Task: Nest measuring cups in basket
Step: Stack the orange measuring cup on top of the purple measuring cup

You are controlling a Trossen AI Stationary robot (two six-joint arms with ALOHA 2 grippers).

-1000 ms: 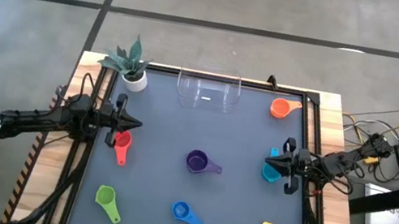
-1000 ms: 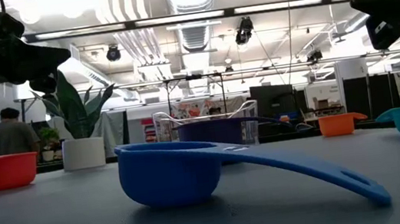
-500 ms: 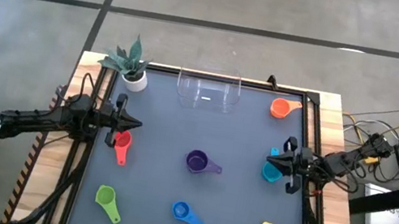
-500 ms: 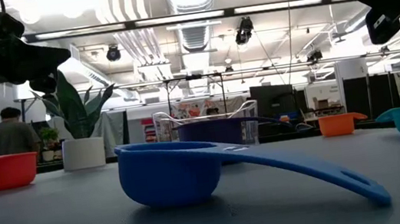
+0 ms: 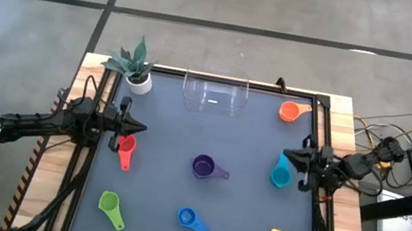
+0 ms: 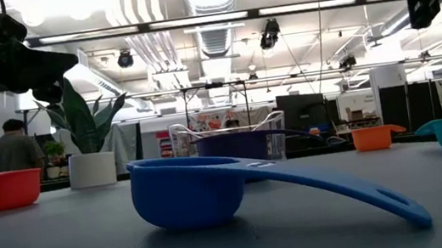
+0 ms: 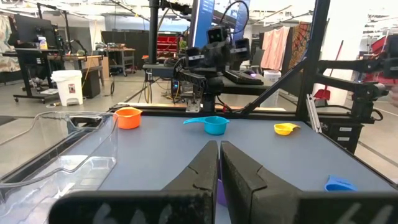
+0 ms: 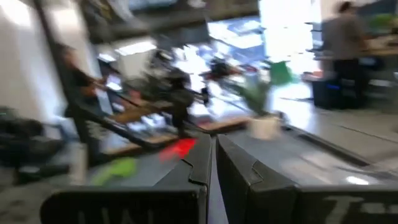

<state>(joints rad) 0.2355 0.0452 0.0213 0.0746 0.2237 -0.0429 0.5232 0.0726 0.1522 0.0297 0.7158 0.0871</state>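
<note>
While basket (image 5: 215, 93) is sitting empty, seven cups are lying loose on surface (image 5: 238, 223); left gripper (image 5: 141, 129) and right gripper (image 5: 286, 155) fingers closed, gripping nothing; red cup (image 5: 126, 151) just beside left fingers, teal cup (image 5: 280, 175) just beside right fingers.

Bright overhead ceiling lights; right wrist view motion-blurred.

Looking like two thin black arms (image 5: 43, 125) with pointy black fingers (image 7: 239, 174) (plus tangled wires (image 5: 391, 152) trailing behind one).

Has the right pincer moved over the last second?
Yes. In the high view the shut right pincer has swung up and back off the small teal plastic measuring cup, toward the small orange plastic measuring cup.
</note>
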